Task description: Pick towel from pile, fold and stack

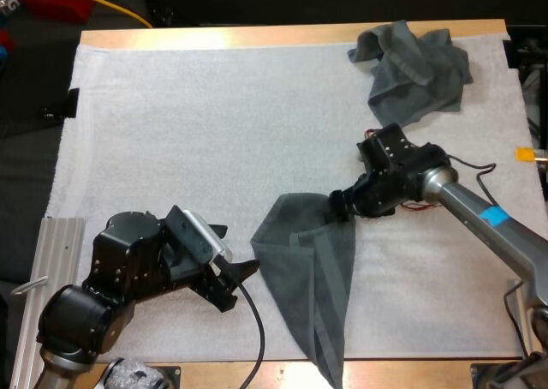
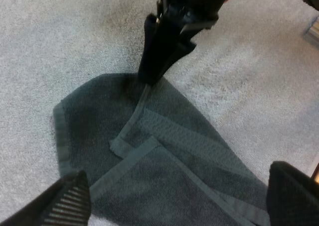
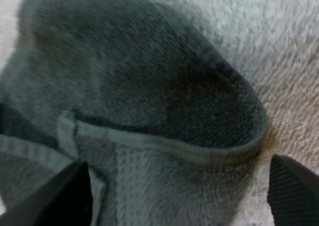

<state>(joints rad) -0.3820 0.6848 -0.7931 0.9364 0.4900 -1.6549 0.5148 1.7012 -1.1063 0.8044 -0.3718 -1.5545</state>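
Observation:
A dark grey-green towel [image 1: 308, 269] lies partly folded on the white mat [image 1: 171, 132], its narrow end hanging over the table's front edge. My right gripper [image 1: 341, 202] is low over the towel's far right corner. In the right wrist view its fingers [image 3: 75, 191] stand wide apart over a raised hump of towel [image 3: 149, 86]. My left gripper [image 1: 240, 248] is open just left of the towel's left edge, clear of the cloth. In the left wrist view the towel [image 2: 164, 176] lies ahead with the right gripper [image 2: 149, 76] just above its far edge. A crumpled towel [image 1: 415, 68] sits at the far right.
A ribbed metal rail [image 1: 56, 260] lies along the table's left side beside my left arm. A yellow cable [image 1: 120, 8] runs beyond the far edge. The wooden front edge [image 1: 411, 372] is close below the towel.

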